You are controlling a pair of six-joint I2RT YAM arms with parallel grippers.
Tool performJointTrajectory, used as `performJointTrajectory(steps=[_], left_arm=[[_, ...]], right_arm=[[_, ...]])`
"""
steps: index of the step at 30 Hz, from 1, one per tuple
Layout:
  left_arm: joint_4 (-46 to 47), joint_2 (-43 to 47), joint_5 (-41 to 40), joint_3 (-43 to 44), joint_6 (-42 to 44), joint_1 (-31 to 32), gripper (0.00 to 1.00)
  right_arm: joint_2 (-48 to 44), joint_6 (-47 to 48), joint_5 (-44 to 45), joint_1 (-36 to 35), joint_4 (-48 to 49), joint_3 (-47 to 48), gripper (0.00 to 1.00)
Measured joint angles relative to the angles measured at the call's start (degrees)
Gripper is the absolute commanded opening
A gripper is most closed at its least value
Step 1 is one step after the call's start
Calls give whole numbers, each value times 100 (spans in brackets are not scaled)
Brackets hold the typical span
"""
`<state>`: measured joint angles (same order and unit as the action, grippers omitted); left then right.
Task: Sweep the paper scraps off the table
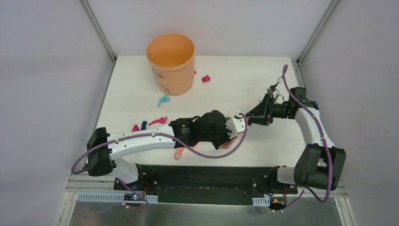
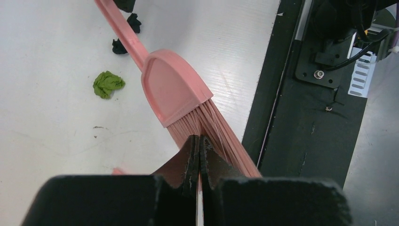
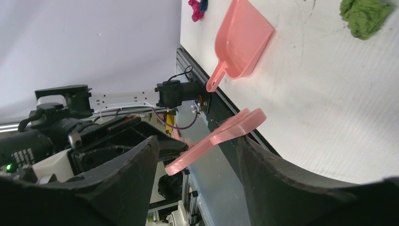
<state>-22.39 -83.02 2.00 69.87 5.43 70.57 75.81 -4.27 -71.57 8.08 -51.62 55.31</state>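
Note:
My left gripper (image 2: 198,141) is shut on the bristle end of the pink hand brush (image 2: 174,87) and holds it above the table (image 2: 47,117), with the handle pointing away. In the top view it (image 1: 229,136) sits near the front middle. My right gripper (image 3: 197,141) is open, and the brush handle (image 3: 221,136) passes between its jaws without touching them. The pink dustpan (image 3: 240,42) lies flat on the table. A green scrap (image 2: 108,84) and two black scraps (image 2: 119,46) lie beside the brush. Magenta (image 1: 160,121), dark blue (image 1: 144,125) and light blue (image 1: 163,100) scraps lie further left.
An orange bucket (image 1: 171,61) stands at the back, left of centre, with a magenta scrap (image 1: 205,78) to its right. The black rail (image 2: 277,94) runs along the front edge close to the brush. Grey walls enclose the table on three sides.

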Motion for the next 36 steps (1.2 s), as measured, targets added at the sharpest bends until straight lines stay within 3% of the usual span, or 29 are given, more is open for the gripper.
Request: performJointTrajectory(steps=[9, 13, 17, 20, 22, 23, 26, 27, 31, 36], left_arm=[[151, -247, -367, 199, 184, 271, 0], [186, -433, -710, 339, 396, 466, 0], [186, -651, -946, 481, 590, 649, 0], [155, -767, -1097, 549, 686, 713, 0], [136, -820, -1128, 564, 737, 726, 0], [120, -839, -1158, 564, 748, 741, 14], [50, -859, -1241, 568, 774, 748, 77], [-2, -855, -1213, 586, 739, 743, 89], [-343, -629, -431, 612, 542, 577, 94], [-444, 332, 793, 330, 267, -120, 94]], right_arm=[[-15, -208, 595, -2, 225, -103, 53], [-15, -238, 750, -9, 251, -103, 43], [-4, -278, 831, -13, 256, -103, 16], [35, -293, 857, -13, 256, -103, 2], [55, -308, 859, -13, 254, -103, 0], [59, -299, 866, -13, 258, -103, 0], [57, -173, 970, -13, 282, -103, 0], [50, -94, 1027, -13, 295, -103, 0], [-205, 345, 1097, -13, 332, -170, 0], [-1119, 1220, 319, -37, 398, -494, 0]])
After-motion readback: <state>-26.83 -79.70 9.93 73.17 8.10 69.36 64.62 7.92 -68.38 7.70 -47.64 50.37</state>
